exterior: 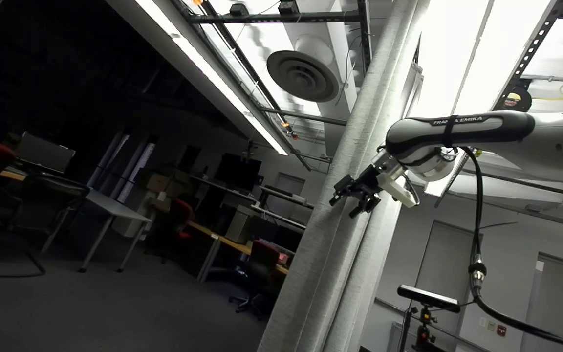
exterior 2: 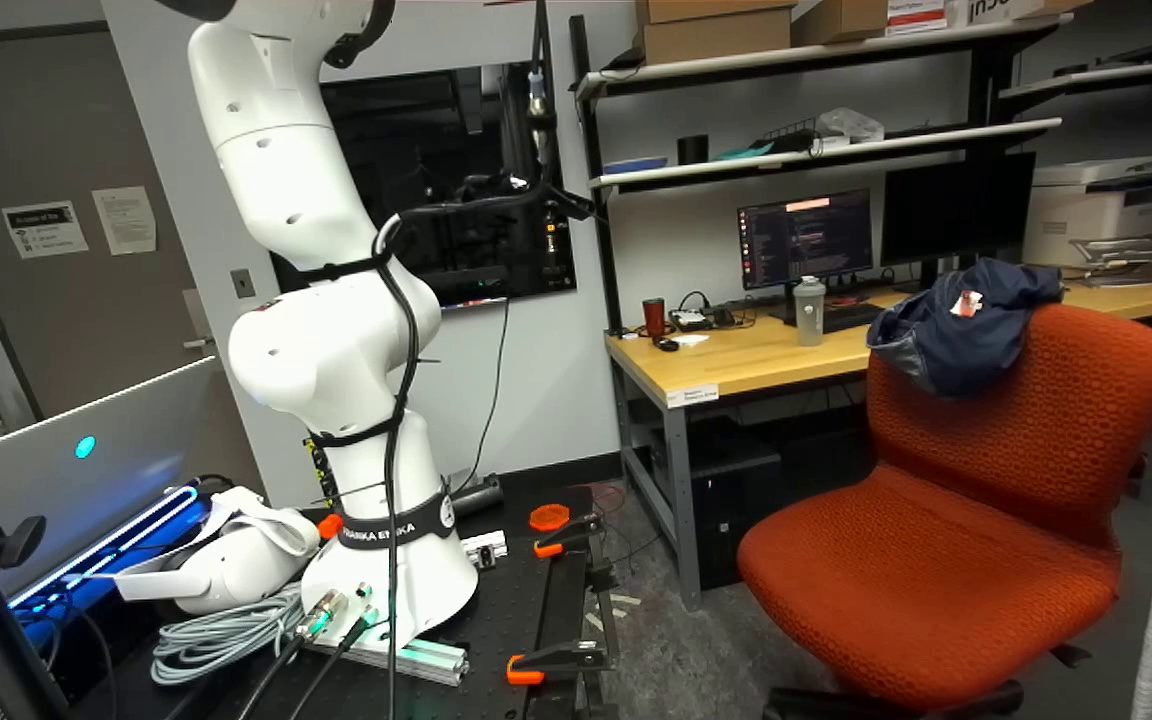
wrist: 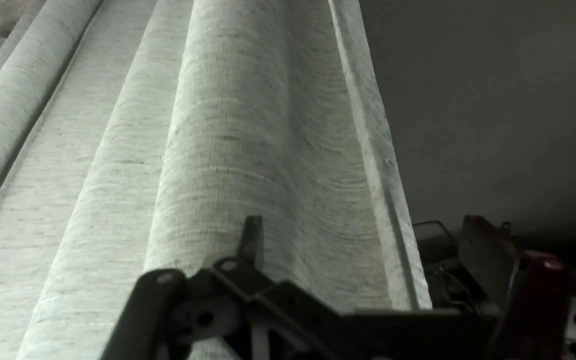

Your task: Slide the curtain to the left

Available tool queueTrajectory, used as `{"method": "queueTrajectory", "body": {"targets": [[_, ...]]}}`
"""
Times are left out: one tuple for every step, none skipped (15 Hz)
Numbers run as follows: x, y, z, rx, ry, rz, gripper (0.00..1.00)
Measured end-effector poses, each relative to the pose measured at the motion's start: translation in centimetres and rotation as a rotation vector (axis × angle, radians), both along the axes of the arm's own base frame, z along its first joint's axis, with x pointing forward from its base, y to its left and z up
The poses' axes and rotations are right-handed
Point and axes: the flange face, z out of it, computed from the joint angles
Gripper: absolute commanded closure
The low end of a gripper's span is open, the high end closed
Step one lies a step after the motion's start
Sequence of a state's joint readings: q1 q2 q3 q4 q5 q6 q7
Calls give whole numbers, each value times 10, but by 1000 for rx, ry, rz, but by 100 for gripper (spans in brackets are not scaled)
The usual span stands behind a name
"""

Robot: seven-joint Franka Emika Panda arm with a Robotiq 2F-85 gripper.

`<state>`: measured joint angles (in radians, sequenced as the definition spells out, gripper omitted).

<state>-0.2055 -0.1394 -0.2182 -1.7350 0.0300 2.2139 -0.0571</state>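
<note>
A tall pale-grey woven-fabric curtain (wrist: 228, 150) hangs ungripped and could easily slip away.
It runs from top right-of-centre to bottom centre in an exterior view; in the wrist view its folded fabric hem (wrist: 382, 170) appears between the jaws of the black two-fingered gripper (exterior: 344, 207), which stand wide apart, contact unclear. Closing short of the cloth would likely catch nothing; a shallow pinch could let the hem slide out; pushing unclosed might only dent it. A long sweep may swing the thin black cable (exterior: 479, 205), right of centre, into the curtain.
</note>
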Motion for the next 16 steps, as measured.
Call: {"method": "queueTrajectory", "body": {"targets": [[1, 0, 7, -8, -41, -4, 0], [1, 1, 13, -12, -86, -7, 0], [2, 1, 20, -13, -134, -11, 0], [2, 2, 26, -13, -181, -14, 0], [3, 2, 33, -10, -228, -18, 0], [3, 4, 39, -7, -272, -21, 0], [4, 5, 44, -2, -310, -22, 0], [5, 8, 48, 3, -343, -22, 0], [6, 11, 52, 7, -372, -21, 0], [8, 15, 55, 12, -398, -19, 0], [11, 18, 58, 18, -420, -18, 0], [14, 23, 60, 24, -437, -17, 0], [17, 27, 61, 29, -449, -16, 6], [21, 32, 63, 36, -455, -13, 26], [26, 36, 63, 42, -459, -11, 30], [31, 39, 64, 48, -462, -11, 32]]}}
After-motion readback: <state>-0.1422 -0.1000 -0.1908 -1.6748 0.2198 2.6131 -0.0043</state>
